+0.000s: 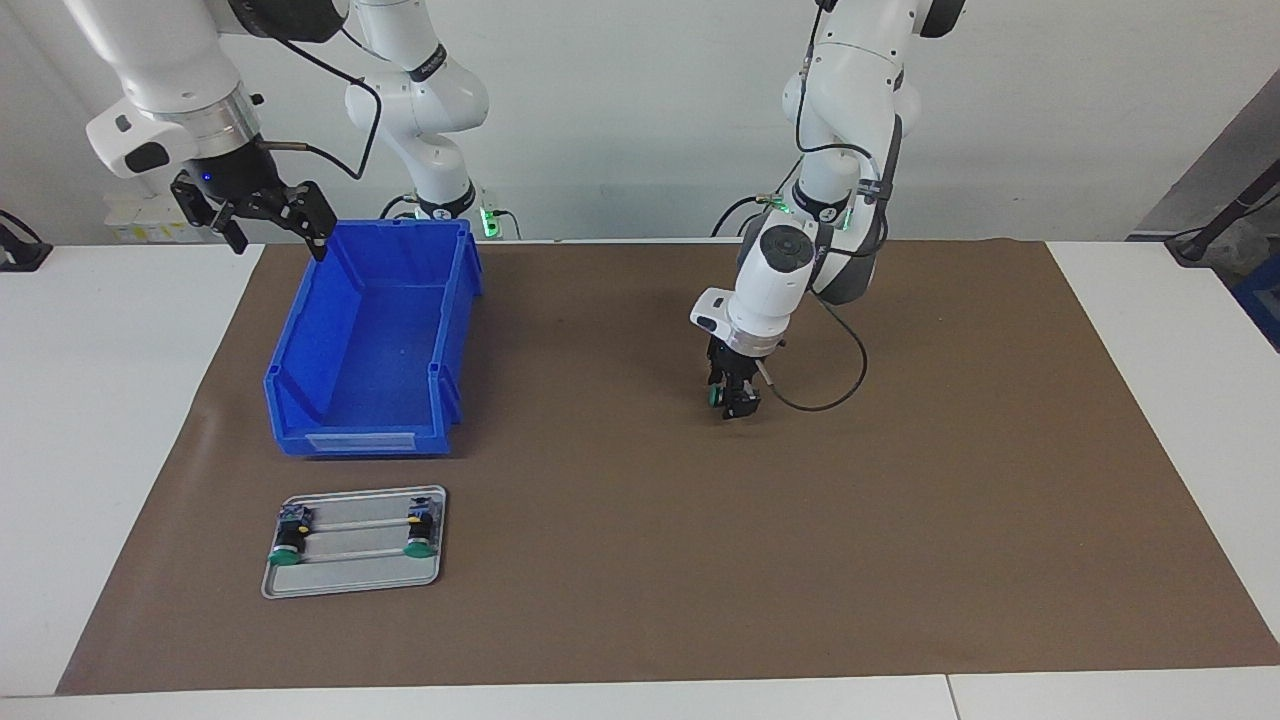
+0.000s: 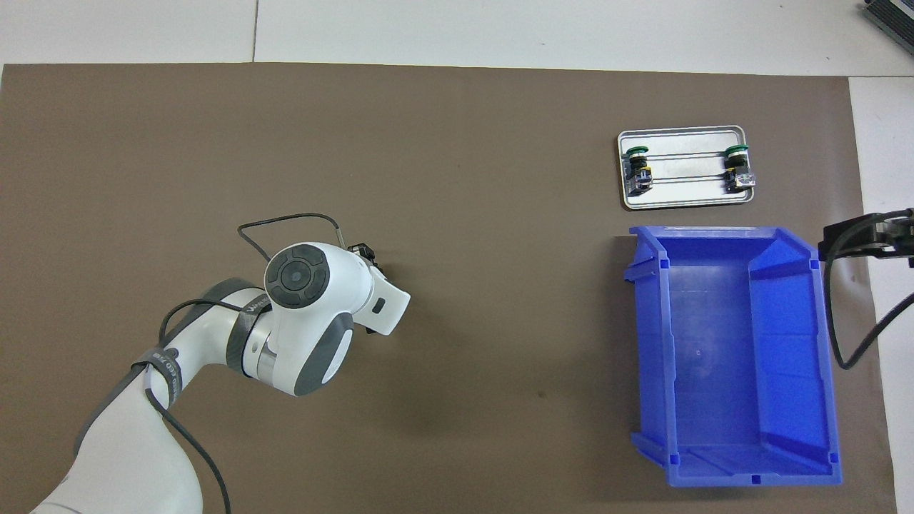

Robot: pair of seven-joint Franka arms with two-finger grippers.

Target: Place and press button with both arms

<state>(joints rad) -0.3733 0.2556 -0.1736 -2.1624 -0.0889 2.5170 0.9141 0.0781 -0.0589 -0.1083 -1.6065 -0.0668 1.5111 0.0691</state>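
My left gripper (image 1: pixel 737 403) is closing on a button (image 1: pixel 716 397), whose green cap shows at the side of the fingers, and which lies on the middle of the brown mat. In the overhead view the left arm's wrist (image 2: pixel 314 285) hides that button. Two more buttons (image 1: pixel 288 540) (image 1: pixel 420 533) lie on a small metal tray (image 1: pixel 355 580), also seen in the overhead view (image 2: pixel 684 198). My right gripper (image 1: pixel 278 232) is open and empty, up in the air beside the blue bin's corner on the tray side; it shows at the overhead view's edge (image 2: pixel 860 239).
A blue open-topped bin (image 1: pixel 370 330) (image 2: pixel 728 343) stands empty on the mat toward the right arm's end, with the tray just farther from the robots. The brown mat (image 1: pixel 900 520) covers most of the white table.
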